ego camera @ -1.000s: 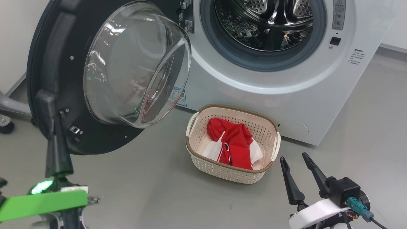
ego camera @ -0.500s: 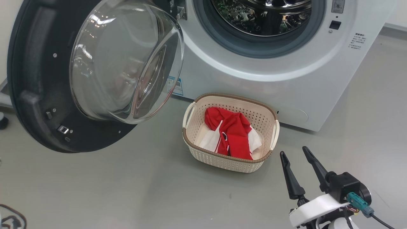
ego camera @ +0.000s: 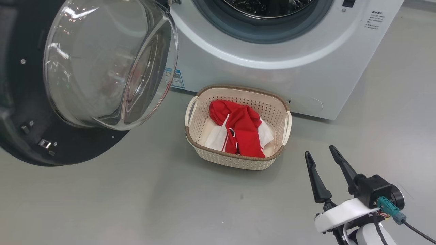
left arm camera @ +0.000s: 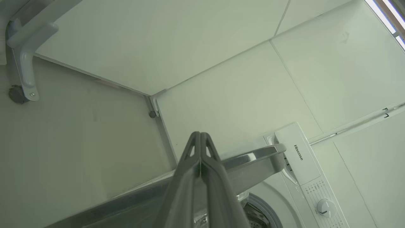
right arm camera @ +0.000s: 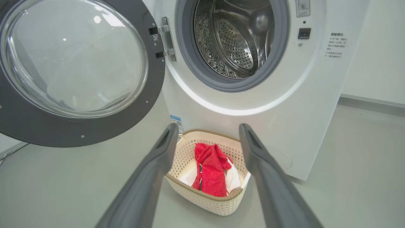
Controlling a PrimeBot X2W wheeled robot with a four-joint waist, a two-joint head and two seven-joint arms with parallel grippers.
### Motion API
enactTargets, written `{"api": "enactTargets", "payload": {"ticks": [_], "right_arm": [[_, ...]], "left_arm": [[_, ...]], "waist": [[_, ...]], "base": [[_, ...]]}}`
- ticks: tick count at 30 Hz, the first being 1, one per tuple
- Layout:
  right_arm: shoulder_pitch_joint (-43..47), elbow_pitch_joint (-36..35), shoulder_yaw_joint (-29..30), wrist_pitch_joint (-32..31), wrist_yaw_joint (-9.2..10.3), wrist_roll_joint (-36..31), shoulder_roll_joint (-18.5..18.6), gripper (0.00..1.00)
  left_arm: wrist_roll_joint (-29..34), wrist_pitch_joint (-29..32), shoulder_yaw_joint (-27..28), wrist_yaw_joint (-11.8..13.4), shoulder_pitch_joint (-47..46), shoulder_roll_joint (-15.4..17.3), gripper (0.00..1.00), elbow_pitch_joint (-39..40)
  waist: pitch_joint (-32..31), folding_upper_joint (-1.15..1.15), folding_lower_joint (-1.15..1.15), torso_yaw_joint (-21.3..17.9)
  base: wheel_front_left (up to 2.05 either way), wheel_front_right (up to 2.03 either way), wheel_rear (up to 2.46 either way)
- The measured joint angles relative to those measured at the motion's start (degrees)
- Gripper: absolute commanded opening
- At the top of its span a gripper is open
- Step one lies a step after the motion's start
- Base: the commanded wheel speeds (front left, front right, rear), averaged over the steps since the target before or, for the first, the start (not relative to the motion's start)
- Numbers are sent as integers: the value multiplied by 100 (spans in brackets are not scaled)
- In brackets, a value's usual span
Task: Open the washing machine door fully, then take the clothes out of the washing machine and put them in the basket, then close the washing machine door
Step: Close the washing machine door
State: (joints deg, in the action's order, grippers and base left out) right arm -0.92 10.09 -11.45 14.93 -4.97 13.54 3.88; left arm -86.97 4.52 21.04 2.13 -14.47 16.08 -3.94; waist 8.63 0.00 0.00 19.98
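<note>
Grey floor [ego camera: 170, 204] runs up to the washing machine [ego camera: 259, 78], whose steel drum [right arm camera: 234, 41] looks bare of fabric. The washing machine door [ego camera: 85, 78] hangs wide open to the left of the opening. It is hinged on its right edge, with the glass bowl bulging toward the near right and the free edge out at the far left of the scene.

Closing it is likely the step in hand, and that means sweeping the free edge rightward and away, toward the drum. The left gripper [left arm camera: 200, 136], fingers pressed together and empty, is on that side: its wrist view has its tips just over the door's grey edge, so the left arm is the nearer one.

The clothes [ego camera: 243, 132] lie heaped in the basket [ego camera: 235, 163], which sits on the floor just before the washer's front. The right gripper [ego camera: 320, 151] hovers near and right of the basket, fingers spread and holding nothing.

Against a second ago, the head camera has shifted, so everything sits higher and further left in its view. Back then the left gripper rose at the near left, tips by the door's black rim. Door, basket and clothes appear unmoved relative to the washer.
</note>
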Motion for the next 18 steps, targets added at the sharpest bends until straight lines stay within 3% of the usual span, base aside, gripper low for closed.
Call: {"api": "enactTargets", "payload": {"ticks": [5, 18], "right_arm": [[-38, 11, 4, 0, -21, -2, 46, 100], [-91, 20, 20, 0, -26, -2, 42, 100]], "left_arm": [[-131, 378, -41, 112, -196, 137, 0, -589], [-188, 914, -304, 26, -405, 272, 0, -1244]], "waist": [[86, 0, 0, -89], [133, 0, 0, -183]], "base": [[0, 0, 0], [0, 0, 0]]}}
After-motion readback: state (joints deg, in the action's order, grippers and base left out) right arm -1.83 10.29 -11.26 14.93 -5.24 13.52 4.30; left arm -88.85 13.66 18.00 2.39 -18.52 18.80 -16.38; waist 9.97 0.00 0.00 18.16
